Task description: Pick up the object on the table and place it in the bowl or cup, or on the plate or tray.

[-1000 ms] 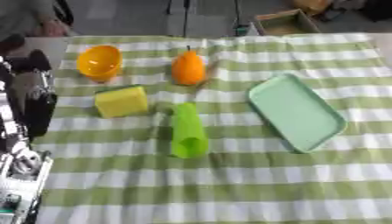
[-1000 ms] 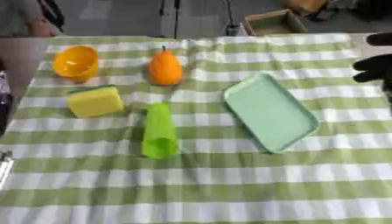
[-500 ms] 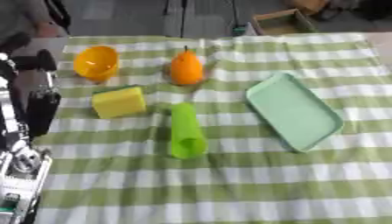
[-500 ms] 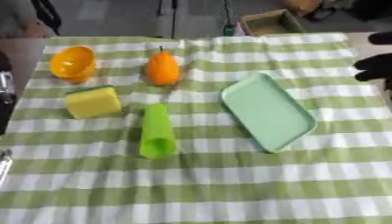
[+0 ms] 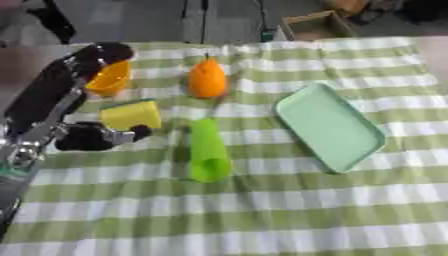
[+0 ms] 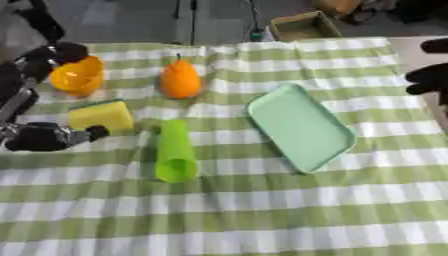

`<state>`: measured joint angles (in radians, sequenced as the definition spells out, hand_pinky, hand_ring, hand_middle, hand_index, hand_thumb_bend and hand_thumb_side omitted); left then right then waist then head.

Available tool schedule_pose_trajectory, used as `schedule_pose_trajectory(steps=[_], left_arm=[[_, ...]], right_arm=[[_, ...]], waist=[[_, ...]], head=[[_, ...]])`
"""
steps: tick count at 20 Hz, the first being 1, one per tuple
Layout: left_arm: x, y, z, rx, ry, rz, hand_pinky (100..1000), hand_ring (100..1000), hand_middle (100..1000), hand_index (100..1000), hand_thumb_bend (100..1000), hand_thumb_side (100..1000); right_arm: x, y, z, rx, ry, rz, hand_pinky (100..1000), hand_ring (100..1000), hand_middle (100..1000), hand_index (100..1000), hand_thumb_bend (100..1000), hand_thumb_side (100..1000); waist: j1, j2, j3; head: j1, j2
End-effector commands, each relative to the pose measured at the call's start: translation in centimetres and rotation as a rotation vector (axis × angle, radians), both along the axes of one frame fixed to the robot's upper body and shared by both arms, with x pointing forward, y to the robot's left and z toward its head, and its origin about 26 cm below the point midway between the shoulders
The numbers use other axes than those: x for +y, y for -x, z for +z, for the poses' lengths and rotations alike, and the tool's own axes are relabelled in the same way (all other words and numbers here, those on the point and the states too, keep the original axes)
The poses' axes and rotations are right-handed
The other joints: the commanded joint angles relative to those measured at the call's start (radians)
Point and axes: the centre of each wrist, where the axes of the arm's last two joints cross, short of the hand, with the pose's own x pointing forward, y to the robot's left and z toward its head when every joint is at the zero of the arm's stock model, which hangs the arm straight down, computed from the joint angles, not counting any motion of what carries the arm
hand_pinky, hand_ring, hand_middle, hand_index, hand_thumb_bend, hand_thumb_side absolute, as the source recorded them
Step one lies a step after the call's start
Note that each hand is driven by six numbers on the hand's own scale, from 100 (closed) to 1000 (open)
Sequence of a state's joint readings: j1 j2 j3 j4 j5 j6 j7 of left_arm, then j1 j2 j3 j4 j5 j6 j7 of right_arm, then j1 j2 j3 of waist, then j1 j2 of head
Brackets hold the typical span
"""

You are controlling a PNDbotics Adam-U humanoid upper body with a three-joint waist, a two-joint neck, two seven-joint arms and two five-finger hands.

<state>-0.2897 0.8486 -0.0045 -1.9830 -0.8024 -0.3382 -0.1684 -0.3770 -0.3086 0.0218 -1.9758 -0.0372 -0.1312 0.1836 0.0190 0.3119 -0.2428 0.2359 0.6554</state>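
On the green-checked cloth lie a yellow block (image 6: 101,116), a green cup (image 6: 174,150) on its side with its mouth toward me, and an orange pear-shaped fruit (image 6: 180,80). An orange bowl (image 6: 77,77) stands at the back left. A pale green tray (image 6: 300,125) lies empty on the right. My left hand (image 5: 87,137) is well above the cloth just left of the yellow block, its black fingers crossing in front of the bowl. It is blurred. My right hand (image 6: 429,77) shows at the right edge, open, away from everything.
A cardboard box (image 6: 302,25) stands on the floor beyond the table's far edge. The front half of the cloth (image 6: 262,215) carries nothing.
My left arm has swung in from the left edge, and its hand has moved in high above the cloth, near the yellow block. The objects and the right hand stay put.
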Motion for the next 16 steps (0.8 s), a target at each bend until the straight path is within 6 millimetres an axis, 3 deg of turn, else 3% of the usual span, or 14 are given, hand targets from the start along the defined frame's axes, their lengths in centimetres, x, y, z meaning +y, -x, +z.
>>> schedule_pose_trajectory(steps=[1, 8, 16], left_arm=[[-1.6, 0.0, 3.0, -0.046, -0.323, -0.076, 874, 901, 906, 946, 1000, 377], [-5.4, -0.8, 3.5, -0.076, -0.516, -0.244, 876, 917, 913, 936, 994, 401], [-6.2, -3.8, 0.9, 0.064, -0.568, -0.282, 866, 899, 866, 907, 970, 388]], right_arm=[[-0.1, 0.4, 0.9, -0.033, 0.031, 0.005, 648, 684, 792, 947, 100, 406], [0.0, 0.4, 0.9, -0.03, 0.034, 0.019, 648, 683, 792, 947, 100, 405], [0.2, 0.4, 0.9, -0.029, 0.032, 0.031, 647, 679, 792, 948, 100, 405]], waist=[[0.005, -0.24, -0.002], [0.001, -0.245, -0.013], [0.003, -0.247, -0.025]], head=[[-0.023, -0.012], [-0.054, -0.017], [-0.083, -0.023]])
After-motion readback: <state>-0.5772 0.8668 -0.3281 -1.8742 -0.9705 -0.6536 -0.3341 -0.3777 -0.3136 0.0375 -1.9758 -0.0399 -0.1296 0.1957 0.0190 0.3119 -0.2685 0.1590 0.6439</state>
